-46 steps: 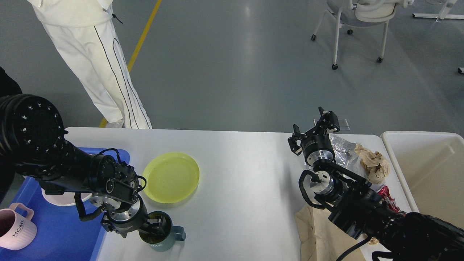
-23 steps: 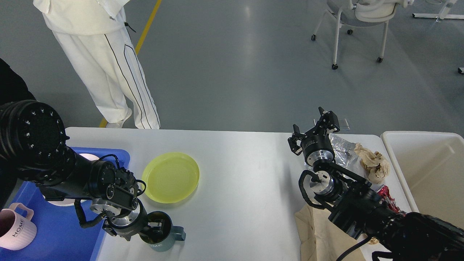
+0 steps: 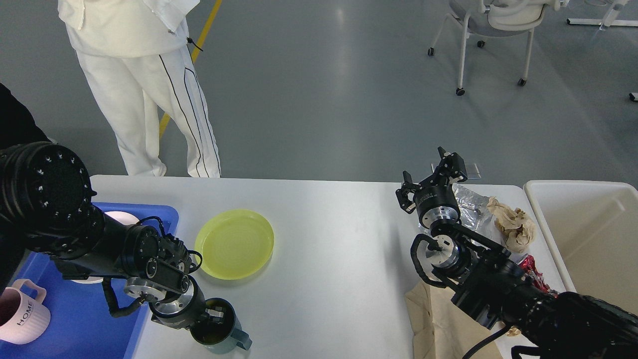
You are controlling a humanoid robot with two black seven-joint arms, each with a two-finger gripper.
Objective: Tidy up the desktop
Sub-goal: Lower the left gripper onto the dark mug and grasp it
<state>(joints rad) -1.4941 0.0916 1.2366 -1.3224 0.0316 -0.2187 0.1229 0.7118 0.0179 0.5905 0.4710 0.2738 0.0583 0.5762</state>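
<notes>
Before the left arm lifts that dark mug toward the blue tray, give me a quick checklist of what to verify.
1. Left gripper on the dark mug: fingers at its rim, firm hold cannot tell.
2. Mug upright: ok.
3. Bare floor in the blue tray: ok.
4. Pink mug clear of that spot: ok.
5. Yellow plate outside the path: ok.
6. Right gripper far from the left arm: ok.
</notes>
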